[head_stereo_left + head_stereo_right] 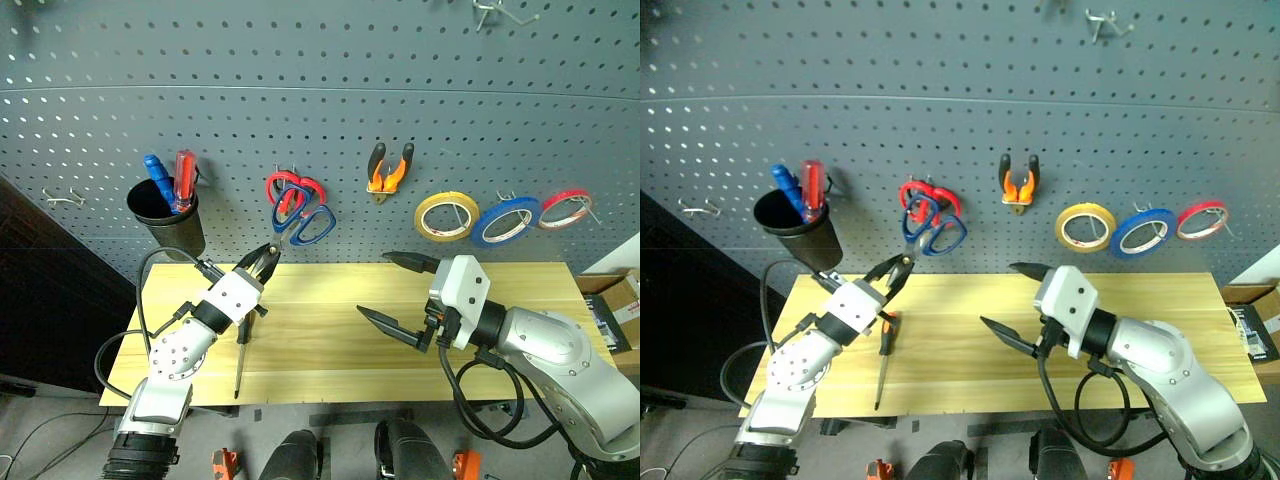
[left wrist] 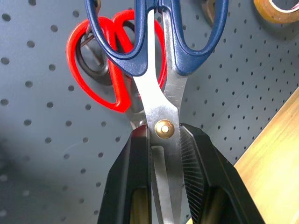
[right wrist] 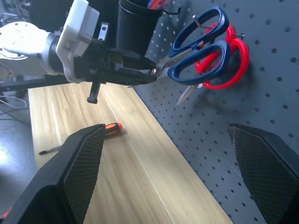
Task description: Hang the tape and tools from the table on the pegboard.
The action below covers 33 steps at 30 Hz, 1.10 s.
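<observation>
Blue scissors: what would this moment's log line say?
left gripper: shut on blue scissors at pegboard | right gripper: open | screwdriver: on table

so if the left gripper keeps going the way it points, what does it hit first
Probably the pegboard. The left gripper is shut on the blue-handled scissors, whose handles lead, right by the red scissors; depth is unclear.

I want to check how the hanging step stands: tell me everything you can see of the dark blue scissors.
The blue scissors have two dark blue loop handles, plastic by the look, and shiny steel blades joined by a brass-coloured pivot. The blades are closed. The left gripper is shut on them at the pivot, handles pointing up toward the pegboard. The handles lie over the red scissors that hang on a hook there. Whether a blue loop is already on the hook cannot be told.
</observation>
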### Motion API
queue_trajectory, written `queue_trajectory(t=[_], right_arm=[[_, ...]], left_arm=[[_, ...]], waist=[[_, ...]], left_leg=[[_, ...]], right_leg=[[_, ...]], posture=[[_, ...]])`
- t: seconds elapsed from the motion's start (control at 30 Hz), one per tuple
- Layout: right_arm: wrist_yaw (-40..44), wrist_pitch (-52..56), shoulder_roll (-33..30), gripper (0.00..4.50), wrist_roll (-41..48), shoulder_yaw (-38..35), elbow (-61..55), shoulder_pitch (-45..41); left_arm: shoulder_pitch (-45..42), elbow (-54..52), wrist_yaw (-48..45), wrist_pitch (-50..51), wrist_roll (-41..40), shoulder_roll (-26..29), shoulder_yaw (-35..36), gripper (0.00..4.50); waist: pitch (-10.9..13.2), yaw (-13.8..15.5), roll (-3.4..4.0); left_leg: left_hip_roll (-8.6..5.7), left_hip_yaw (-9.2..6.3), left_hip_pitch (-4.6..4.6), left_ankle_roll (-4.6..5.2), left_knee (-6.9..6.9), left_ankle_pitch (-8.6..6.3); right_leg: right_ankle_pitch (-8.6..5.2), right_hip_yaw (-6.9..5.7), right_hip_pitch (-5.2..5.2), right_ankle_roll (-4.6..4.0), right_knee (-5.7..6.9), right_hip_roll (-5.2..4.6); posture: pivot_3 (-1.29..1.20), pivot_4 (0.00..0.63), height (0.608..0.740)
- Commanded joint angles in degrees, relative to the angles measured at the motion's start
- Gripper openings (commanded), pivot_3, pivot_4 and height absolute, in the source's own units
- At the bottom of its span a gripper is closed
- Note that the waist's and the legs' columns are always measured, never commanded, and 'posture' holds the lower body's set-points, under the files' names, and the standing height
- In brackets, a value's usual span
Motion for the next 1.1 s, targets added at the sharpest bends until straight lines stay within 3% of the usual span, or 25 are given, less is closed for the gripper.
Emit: queue_trajectory(t=[0.03, 0.23, 0.27, 0.47, 0.57, 0.77, 0.93, 1.1], right_arm=[[-0.4, -0.9, 0.5, 4.5, 0.0, -0.4, -1.9, 0.0], [-0.7, -1.1, 0.6, 4.5, -0.4, -0.1, -1.8, 0.0], [-0.7, -1.1, 0.6, 4.5, -0.5, 0.0, -1.7, 0.1], [-0.7, -1.3, 0.7, 4.5, -0.9, 0.2, -1.4, 0.1], [-1.8, 0.9, 1.7, 4.5, 0.7, -0.4, -0.9, 2.3], [-4.9, 9.7, 2.7, 4.5, 1.8, 1.5, -1.0, 8.7], [-8.1, 18.0, 3.8, 4.5, 1.1, 4.5, -1.7, 7.4], [-9.2, 22.4, 5.5, 4.5, 2.5, 4.4, -1.4, 4.6]], left_arm=[[-0.5, -0.4, 1.3, 0.9, 0.8, -0.4, 0.1, 0.55], [0.0, -0.9, 0.8, 6.6, -1.3, -1.4, 0.3, 0.55], [0.0, -1.3, 0.6, 7.3, -1.8, -1.5, 0.4, 1.26], [0.7, -3.5, -0.3, 11.4, -2.5, -2.1, -0.4, 2.96], [4.1, -5.4, -3.7, 18.9, -4.3, -1.9, -2.0, 3.71], [9.3, -6.5, -2.9, 44.8, -5.0, -2.2, -1.0, 3.71], [4.8, -3.3, 2.1, 57.9, -3.2, -2.4, 1.1, 3.71], [0.5, 0.9, 2.8, 63.5, -3.3, -2.1, 0.8, 3.71]], waist=[[0.0, 0.0, 0.01], [-0.1, 0.0, 0.03], [-0.1, 0.0, 0.04], [-0.1, 0.0, 0.05], [-0.2, -0.1, 0.04], [-0.4, -0.1, 0.1], [-0.4, 0.0, 0.1], [-0.5, -0.1, 0.12]], left_leg=[[0.0, 0.01, 0.0, 0.0, 0.0, 0.0], [0.0, 0.01, 0.0, 0.0, 0.01, 0.0], [0.0, 0.0, 0.0, 0.0, 0.01, 0.0], [0.0, 0.0, 0.01, 0.0, 0.03, 0.0], [0.0, 0.02, 0.01, 0.0, 0.02, 0.0], [0.0, -0.01, 0.01, 0.0, -0.02, 0.0], [0.03, -0.23, 0.11, -0.15, 0.06, 0.1], [0.01, -0.36, 0.21, -0.22, 0.08, 0.14]], right_leg=[[0.0, 0.0, 0.0, 0.0, 0.0, 0.0], [0.0, -0.01, 0.0, 0.0, 0.01, -0.01], [0.0, -0.01, 0.01, -0.01, 0.01, -0.01], [0.01, -0.01, 0.01, -0.01, 0.02, -0.01], [0.01, 0.0, 0.01, -0.01, 0.02, -0.02], [0.01, 0.04, -0.02, -0.01, 0.04, -0.03], [0.12, -0.04, 0.17, -0.18, 0.12, -0.01], [0.16, -0.13, 0.33, -0.19, 0.08, 0.0]], posture=[[0.01, 0.182, 0.74], [0.01, 0.182, 0.74], [0.01, 0.182, 0.74], [0.01, 0.182, 0.74], [0.01, 0.182, 0.74], [0.01, 0.19, 0.74], [0.02, 0.193, 0.74], [0.01, 0.193, 0.74]])
